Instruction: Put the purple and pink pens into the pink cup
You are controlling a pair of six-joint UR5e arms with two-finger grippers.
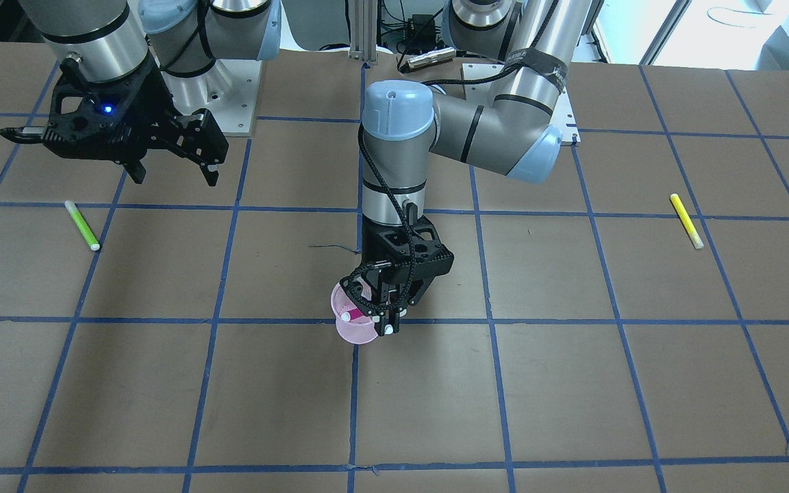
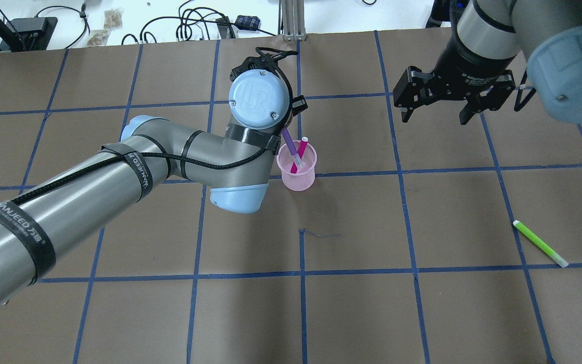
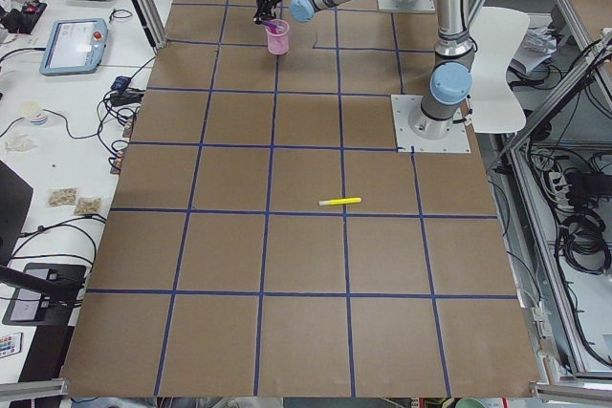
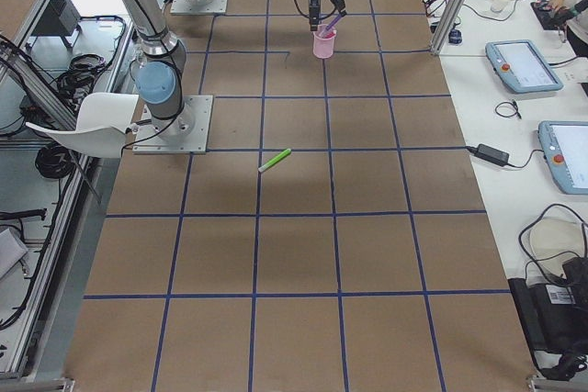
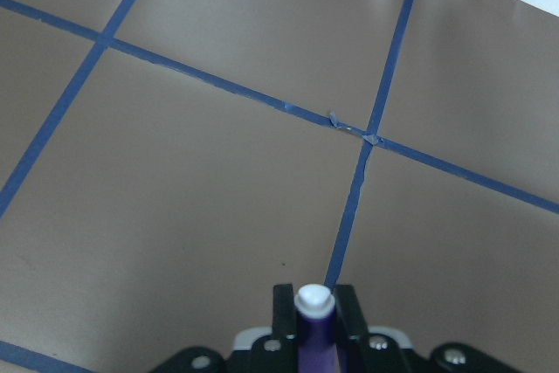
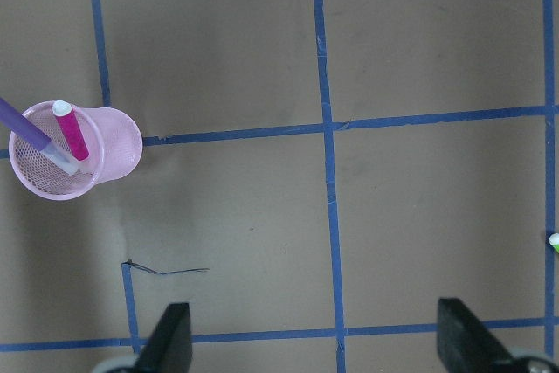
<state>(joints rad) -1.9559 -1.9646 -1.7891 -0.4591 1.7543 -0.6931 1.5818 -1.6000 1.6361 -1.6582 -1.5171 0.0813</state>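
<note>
The pink mesh cup stands upright near the table's middle; it also shows in the right wrist view. A pink pen leans inside it. My left gripper hangs just above the cup, shut on the purple pen. The pen's lower end reaches into the cup. In the left wrist view the purple pen's white-capped end sits between the fingers. My right gripper is open and empty, held high, far from the cup.
A green pen lies on the table on my right side. A yellow pen lies on my left side. The brown table carries a grid of blue tape lines.
</note>
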